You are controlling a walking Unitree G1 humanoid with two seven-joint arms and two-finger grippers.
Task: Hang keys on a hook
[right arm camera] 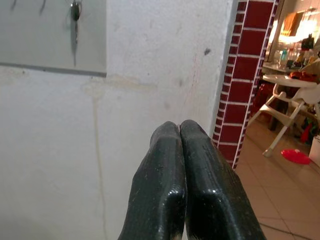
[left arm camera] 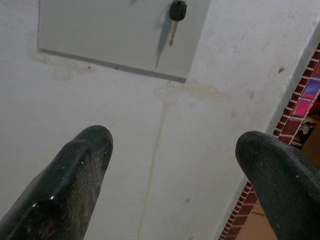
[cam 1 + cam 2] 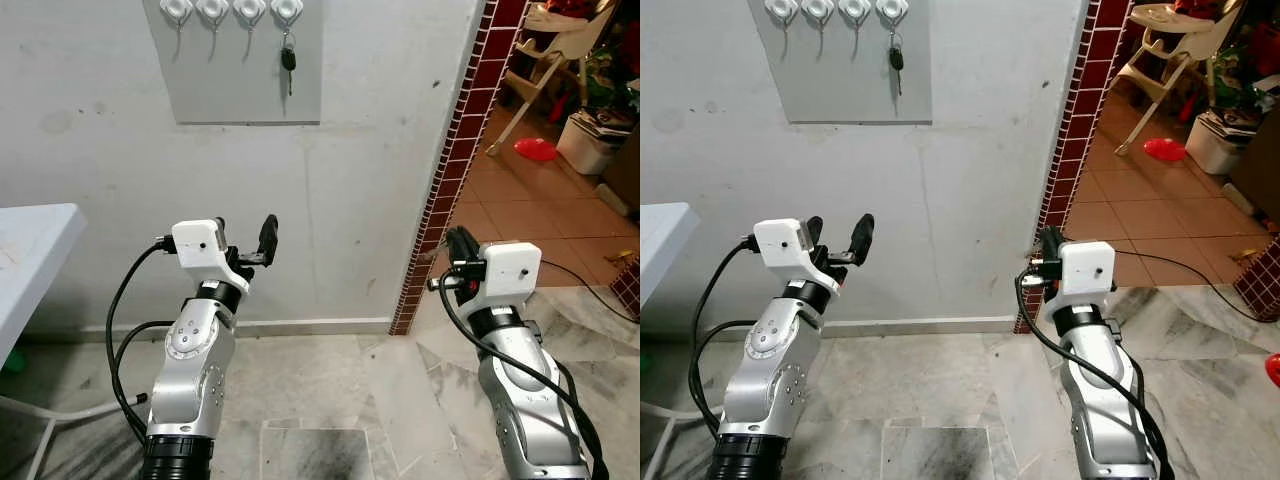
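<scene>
A dark-headed key on a small ring [image 3: 288, 62] hangs from the rightmost of four white wall hooks [image 3: 286, 10] on a grey rectangular board [image 3: 200, 90] fixed to the pale plaster wall. The left tool [image 3: 245, 242] is raised in front of the wall, well below the board, and the key hangs above it and slightly to its right; its two black fingers [image 2: 75, 175] stand wide apart with nothing between them. The right tool [image 1: 181, 145] is held lower, near the red-tiled wall edge [image 3: 455, 160], its fingers pressed together and empty, with the key up and to its left. A white bench corner [image 3: 35, 240] sits at the far left.
</scene>
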